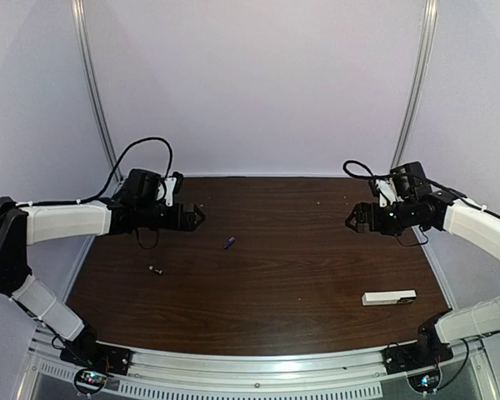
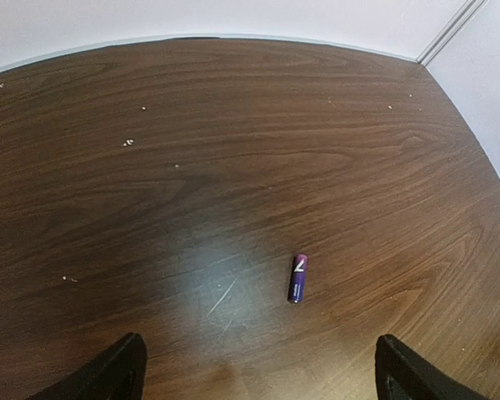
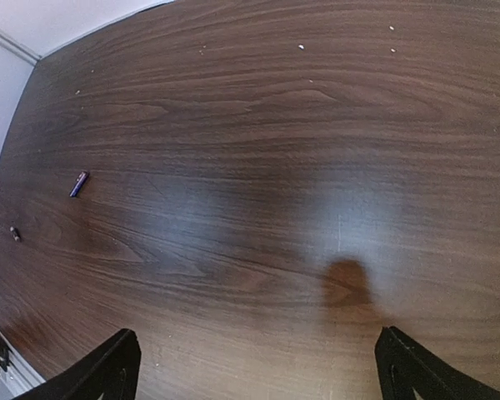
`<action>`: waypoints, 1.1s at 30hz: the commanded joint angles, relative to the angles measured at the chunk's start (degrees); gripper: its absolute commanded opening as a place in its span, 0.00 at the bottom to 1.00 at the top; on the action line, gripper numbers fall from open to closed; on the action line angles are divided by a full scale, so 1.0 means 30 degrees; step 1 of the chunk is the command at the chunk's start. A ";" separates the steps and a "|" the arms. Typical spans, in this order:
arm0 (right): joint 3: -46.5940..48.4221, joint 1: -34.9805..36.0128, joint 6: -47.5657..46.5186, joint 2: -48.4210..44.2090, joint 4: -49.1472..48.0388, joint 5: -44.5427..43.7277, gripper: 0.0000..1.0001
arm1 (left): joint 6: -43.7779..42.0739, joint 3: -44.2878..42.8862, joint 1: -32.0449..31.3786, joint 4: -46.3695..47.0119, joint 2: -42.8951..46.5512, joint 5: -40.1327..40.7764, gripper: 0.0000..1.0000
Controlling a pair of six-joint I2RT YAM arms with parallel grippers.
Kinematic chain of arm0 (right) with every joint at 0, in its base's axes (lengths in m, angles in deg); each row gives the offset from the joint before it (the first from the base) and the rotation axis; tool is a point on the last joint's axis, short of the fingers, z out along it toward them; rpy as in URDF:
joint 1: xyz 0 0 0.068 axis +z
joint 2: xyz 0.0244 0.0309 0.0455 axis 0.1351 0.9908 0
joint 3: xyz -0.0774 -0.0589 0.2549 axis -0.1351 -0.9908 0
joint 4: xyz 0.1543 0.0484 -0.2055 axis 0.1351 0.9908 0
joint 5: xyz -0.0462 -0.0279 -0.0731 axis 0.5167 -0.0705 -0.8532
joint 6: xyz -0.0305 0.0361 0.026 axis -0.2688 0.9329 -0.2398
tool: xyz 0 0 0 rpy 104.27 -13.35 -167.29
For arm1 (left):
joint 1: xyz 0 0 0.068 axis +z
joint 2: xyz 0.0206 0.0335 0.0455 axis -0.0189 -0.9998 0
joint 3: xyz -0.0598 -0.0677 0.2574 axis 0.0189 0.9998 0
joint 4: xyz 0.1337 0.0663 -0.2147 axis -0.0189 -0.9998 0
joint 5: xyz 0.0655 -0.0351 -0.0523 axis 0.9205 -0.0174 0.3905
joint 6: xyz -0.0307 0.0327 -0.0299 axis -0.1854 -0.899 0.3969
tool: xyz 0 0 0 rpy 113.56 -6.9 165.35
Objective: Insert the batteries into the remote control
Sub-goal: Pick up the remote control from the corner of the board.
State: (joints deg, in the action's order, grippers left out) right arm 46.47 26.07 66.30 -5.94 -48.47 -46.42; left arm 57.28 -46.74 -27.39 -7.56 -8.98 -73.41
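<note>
A bluish-purple battery (image 1: 229, 242) lies near the middle of the brown table; it also shows in the left wrist view (image 2: 297, 278) and, small, in the right wrist view (image 3: 79, 184). A dark battery with a pale end (image 1: 156, 269) lies at the left front, seen also in the right wrist view (image 3: 15, 233). The white remote control (image 1: 389, 297) lies at the right front. My left gripper (image 1: 198, 218) is open and empty, raised left of the purple battery. My right gripper (image 1: 351, 222) is open and empty, raised at the right.
The brown table (image 1: 275, 275) is ringed by pale walls with metal posts (image 1: 96, 100) at the back corners. An aluminium rail (image 1: 258, 367) runs along the front edge by the arm bases. Small crumbs dot the far part of the table.
</note>
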 commanded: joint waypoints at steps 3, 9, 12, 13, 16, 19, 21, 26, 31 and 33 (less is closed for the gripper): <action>0.0418 0.0172 0.3795 -0.2064 0.3421 -0.1795 1.00 | 0.0278 0.0184 -0.0261 0.1604 -0.0392 0.0961 0.97; -0.0579 0.0171 0.6636 -0.3523 0.5760 -0.3040 1.00 | 0.0877 0.0422 -0.0307 0.2036 0.0263 0.1378 0.97; -0.1226 0.0196 0.8514 -0.4425 0.6862 -0.4208 1.00 | 0.1263 0.0766 -0.0354 0.2548 0.0816 0.1533 0.98; -0.1378 0.0171 0.9579 -0.4670 0.7256 -0.4620 1.00 | 0.1357 0.0895 -0.0376 0.2741 0.0944 0.1535 0.97; -0.1555 0.0174 1.1656 -0.4881 0.8229 -0.5118 1.00 | 0.1572 0.1060 -0.0383 0.3100 0.1038 0.1612 0.97; -0.1870 0.0177 1.4053 -0.4941 0.9077 -0.5085 1.00 | 0.1725 0.1222 -0.0391 0.3481 0.0996 0.1574 0.97; -0.2560 0.0183 1.5891 -0.5281 0.9066 -0.4398 1.00 | 0.1855 0.1172 -0.0412 0.3435 0.0950 0.1647 0.97; -0.3749 0.0243 1.9440 -0.6276 0.9694 -0.4559 1.00 | 0.2067 0.1270 -0.0412 0.3374 0.1117 0.2407 0.97; -0.4595 0.0253 2.0883 -0.6579 1.0089 -0.4764 1.00 | 0.2281 0.1650 -0.0413 0.3796 0.1403 0.2661 0.97; -0.5444 0.0270 2.1449 -0.6519 0.9829 -0.4352 1.00 | 0.2349 0.1722 -0.0413 0.3927 0.1431 0.2647 0.97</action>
State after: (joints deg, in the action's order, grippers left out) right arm 33.90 26.42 124.04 -25.29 -20.36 -59.05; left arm 63.31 -42.59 -28.28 0.74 -6.51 -66.73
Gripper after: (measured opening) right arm 0.995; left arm 0.974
